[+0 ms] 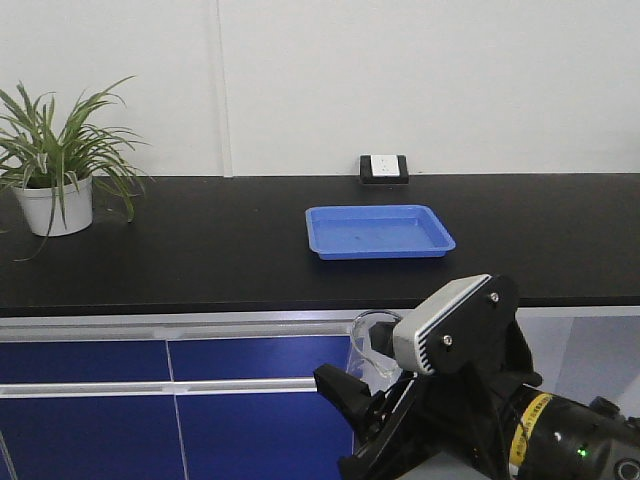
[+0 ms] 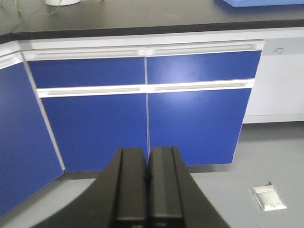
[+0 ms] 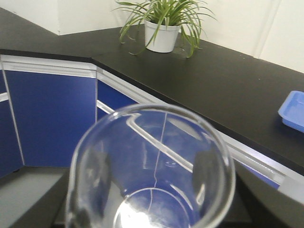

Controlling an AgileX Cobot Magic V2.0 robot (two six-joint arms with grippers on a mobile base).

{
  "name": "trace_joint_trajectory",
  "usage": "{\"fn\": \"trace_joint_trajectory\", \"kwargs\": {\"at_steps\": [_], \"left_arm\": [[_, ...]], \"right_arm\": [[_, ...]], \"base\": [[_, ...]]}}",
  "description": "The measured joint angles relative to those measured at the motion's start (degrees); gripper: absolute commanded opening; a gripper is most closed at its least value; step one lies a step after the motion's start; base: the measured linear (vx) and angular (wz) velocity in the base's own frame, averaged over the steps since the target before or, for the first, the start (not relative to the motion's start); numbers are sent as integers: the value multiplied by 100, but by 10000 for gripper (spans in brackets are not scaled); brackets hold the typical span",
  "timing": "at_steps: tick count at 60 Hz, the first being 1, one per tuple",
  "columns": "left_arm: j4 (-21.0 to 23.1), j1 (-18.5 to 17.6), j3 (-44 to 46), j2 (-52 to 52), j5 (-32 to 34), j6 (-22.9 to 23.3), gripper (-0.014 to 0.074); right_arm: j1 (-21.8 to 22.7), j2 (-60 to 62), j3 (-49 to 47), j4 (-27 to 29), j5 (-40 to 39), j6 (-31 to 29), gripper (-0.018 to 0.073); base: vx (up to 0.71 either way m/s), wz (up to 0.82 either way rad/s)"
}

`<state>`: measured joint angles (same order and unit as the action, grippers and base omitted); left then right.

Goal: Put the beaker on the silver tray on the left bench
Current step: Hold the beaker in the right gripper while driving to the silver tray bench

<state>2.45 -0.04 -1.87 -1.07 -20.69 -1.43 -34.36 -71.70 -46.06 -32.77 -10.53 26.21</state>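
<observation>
Gleaming round glass beaker (image 3: 153, 156) fills right pincer (image 1: 372, 388).

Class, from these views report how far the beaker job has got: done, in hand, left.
Done: the beaker is lifted, clamped in the right gripper. In hand: it hangs before the black bench, which bears a blue tray. Left: the silver tray shows in no view, so reaching it and setting the beaker down remain. The left gripper is shut, empty.
</observation>
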Motion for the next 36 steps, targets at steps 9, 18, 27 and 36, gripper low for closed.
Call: {"fn": "trace_joint_trajectory", "kwargs": {"at_steps": [9, 18, 27, 36], "left_arm": [[0, 0, 0, 0, 0, 0, 1], [0, 0, 0, 0, 0, 0, 1], [0, 0, 0, 0, 0, 0, 1], [0, 0, 0, 0, 0, 0, 1]], "right_arm": [[0, 0, 0, 0, 0, 0, -11], [0, 0, 0, 0, 0, 0, -11], [0, 0, 0, 0, 0, 0, -11], [0, 0, 0, 0, 3, 0, -11]], "base": [[-7, 23], [-4, 30], [-2, 41], [-1, 62]]}}
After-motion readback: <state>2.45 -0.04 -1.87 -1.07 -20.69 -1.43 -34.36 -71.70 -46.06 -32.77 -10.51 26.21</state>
